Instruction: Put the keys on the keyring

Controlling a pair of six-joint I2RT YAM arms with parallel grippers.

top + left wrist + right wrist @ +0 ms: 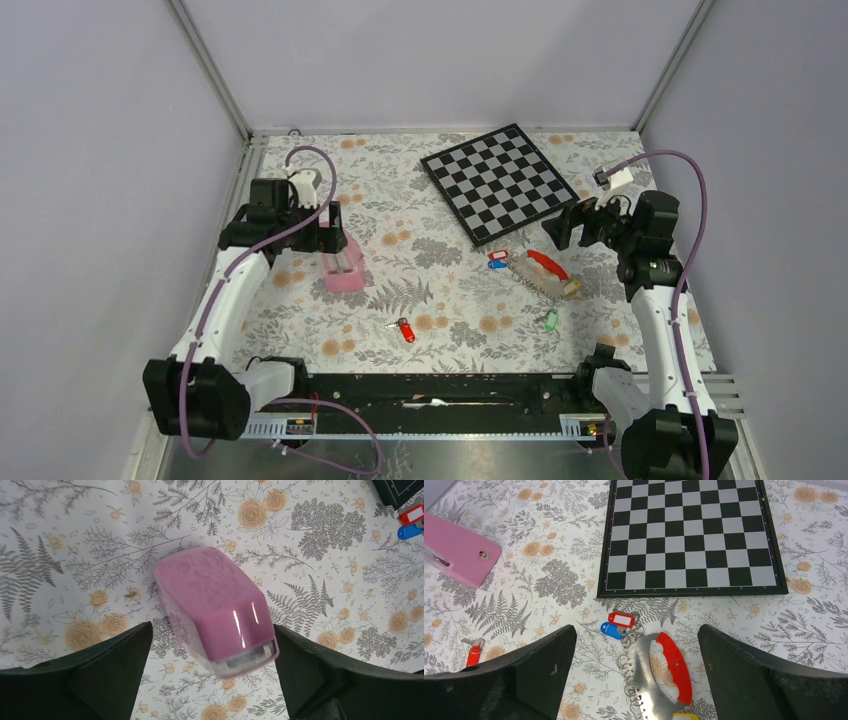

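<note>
The keyring (541,273) lies right of centre, one side red, the other grey metal with several small rings along it. In the right wrist view the keyring (665,672) sits between my open fingers and below them. A red-tagged key (622,619) and a blue-tagged key (612,630) lie at its far end, and a yellow tag (685,716) at its near end. A green-tagged key (549,320) and another red-tagged key (405,330) lie loose. My right gripper (563,228) is open above the keyring. My left gripper (325,238) is open over the pink block (215,610).
A chessboard (497,182) lies at the back, just beyond the keyring. The pink block (342,268) sits left of centre on the floral table cover. Grey walls close in the left, right and back sides.
</note>
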